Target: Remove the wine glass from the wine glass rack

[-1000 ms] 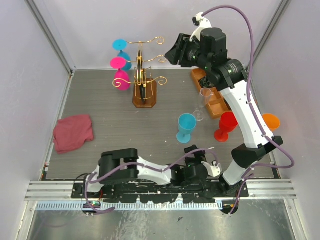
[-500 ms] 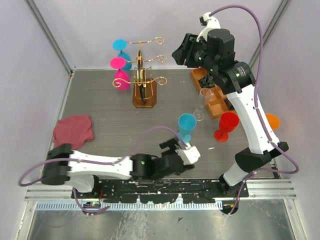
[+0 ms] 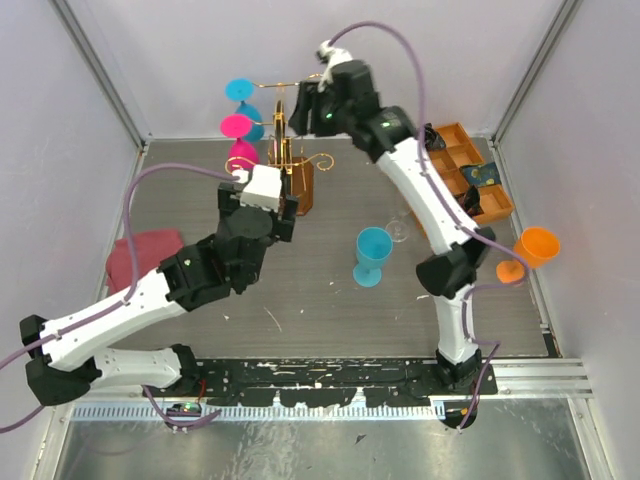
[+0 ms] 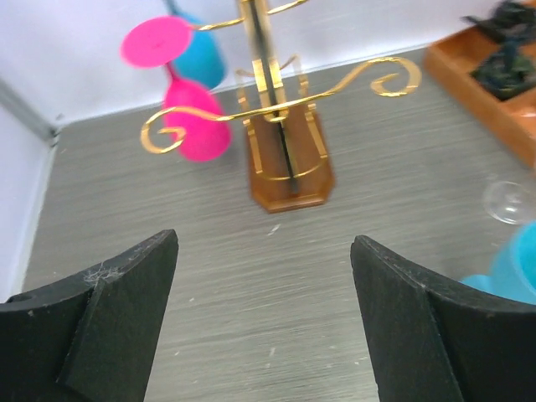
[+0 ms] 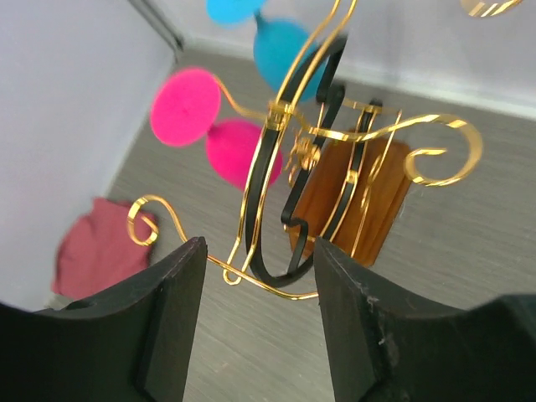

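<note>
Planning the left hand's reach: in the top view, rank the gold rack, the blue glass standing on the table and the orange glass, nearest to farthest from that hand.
From the left hand:
1. wine glass rack, just to its right.
2. blue glass, mid-table.
3. orange glass, far right edge.

grey table (image 3: pixel 320 300) bears wine glass rack (image 4: pixel 289 177), tray (image 3: pixel 462 163), cloth (image 3: pixel 135 262), blue glass (image 3: pixel 372 255).

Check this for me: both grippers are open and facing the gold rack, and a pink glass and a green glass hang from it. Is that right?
Not quite. Hanging with the pink glass on the wine glass rack is a blue glass, not a green one, as the left wrist view shows. The left gripper and right gripper are indeed open, facing the rack.
</note>
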`<act>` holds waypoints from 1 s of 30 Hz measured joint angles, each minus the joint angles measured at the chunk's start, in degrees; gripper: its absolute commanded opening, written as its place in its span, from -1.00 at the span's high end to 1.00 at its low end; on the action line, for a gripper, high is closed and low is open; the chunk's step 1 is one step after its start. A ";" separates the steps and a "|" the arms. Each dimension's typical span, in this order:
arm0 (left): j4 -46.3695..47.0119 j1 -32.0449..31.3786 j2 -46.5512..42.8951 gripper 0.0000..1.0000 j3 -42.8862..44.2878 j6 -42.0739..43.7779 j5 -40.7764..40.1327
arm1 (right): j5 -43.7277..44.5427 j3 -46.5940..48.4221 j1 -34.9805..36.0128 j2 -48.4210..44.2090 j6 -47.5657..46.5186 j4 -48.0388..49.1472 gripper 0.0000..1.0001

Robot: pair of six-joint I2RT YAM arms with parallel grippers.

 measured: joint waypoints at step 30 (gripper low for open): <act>-5.73 29.33 0.83 -0.88 0.66 -11.37 11.56 | 16.17 -14.36 6.69 3.23 -20.28 2.05 0.69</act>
